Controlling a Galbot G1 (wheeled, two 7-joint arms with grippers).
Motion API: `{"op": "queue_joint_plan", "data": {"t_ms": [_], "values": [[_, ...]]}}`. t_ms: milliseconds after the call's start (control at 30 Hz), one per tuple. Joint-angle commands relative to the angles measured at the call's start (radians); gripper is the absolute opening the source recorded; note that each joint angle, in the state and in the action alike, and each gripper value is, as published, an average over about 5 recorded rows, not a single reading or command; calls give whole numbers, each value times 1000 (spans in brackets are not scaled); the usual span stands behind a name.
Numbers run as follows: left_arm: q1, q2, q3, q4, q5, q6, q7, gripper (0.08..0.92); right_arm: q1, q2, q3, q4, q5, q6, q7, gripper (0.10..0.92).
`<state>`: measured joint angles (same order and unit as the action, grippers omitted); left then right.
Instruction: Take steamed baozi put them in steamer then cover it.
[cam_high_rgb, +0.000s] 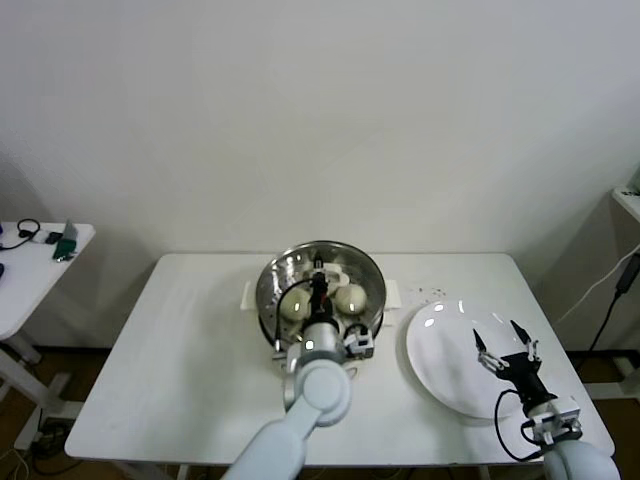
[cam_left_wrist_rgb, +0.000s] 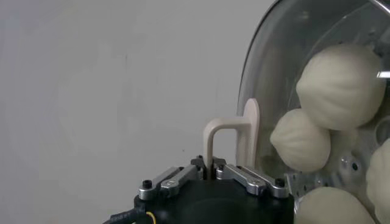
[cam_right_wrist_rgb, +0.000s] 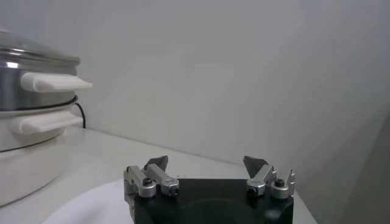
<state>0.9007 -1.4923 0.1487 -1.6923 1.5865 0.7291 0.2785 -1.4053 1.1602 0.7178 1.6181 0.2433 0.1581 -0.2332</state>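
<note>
1. The left gripper (cam_high_rgb: 318, 288) hangs over the middle of the steamer (cam_high_rgb: 268, 290), its fingers shut tight on the cream handle (cam_left_wrist_rgb: 234, 137) of the clear glass lid (cam_left_wrist_rgb: 274, 73).
2. The lid lies over the steamer's shiny steel basket, which stands on a cream-white pot base (cam_right_wrist_rgb: 24, 152) at the far middle of the white table (cam_high_rgb: 170, 370).
3. Steamed baozi (cam_left_wrist_rgb: 341, 85) show through the glass, resting on the perforated floor; two can be made out from the head camera and at least four from the left wrist.
4. The right gripper (cam_high_rgb: 506, 344) hovers above the near right part of the white plate (cam_high_rgb: 440, 350), its fingers spread apart and holding nothing.
5. The plate lies just right of the steamer, near the table's right end.
6. A small side table (cam_high_rgb: 30, 270) with cables stands well off to the left.
</note>
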Motion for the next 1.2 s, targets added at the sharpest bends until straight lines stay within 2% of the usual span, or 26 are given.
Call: {"op": "queue_joint_plan", "data": {"t_ms": [33,400,500,700,900,1200], "values": [[2,6,1,2,-8,-9,1,150,0,1,1,1,-1,0,-2,823],[10,11,-6,-9,-19,-15,6,150,-5,5,2,9,5,-7,-5,823],[10,20,-7,-31,-24,-23,11,179,-6,5,5,13,17,-17,-4,823],[15,53,4,-93,-73,-7,11,339,-1,2,14,20,36,-51,0,823],[36,123,4,-198,-151,6,6,512,-2,4,21,30,74,-83,11,823],[134,199,-22,-333,-239,-16,-15,767,2,5,21,29,71,-103,22,823]]}}
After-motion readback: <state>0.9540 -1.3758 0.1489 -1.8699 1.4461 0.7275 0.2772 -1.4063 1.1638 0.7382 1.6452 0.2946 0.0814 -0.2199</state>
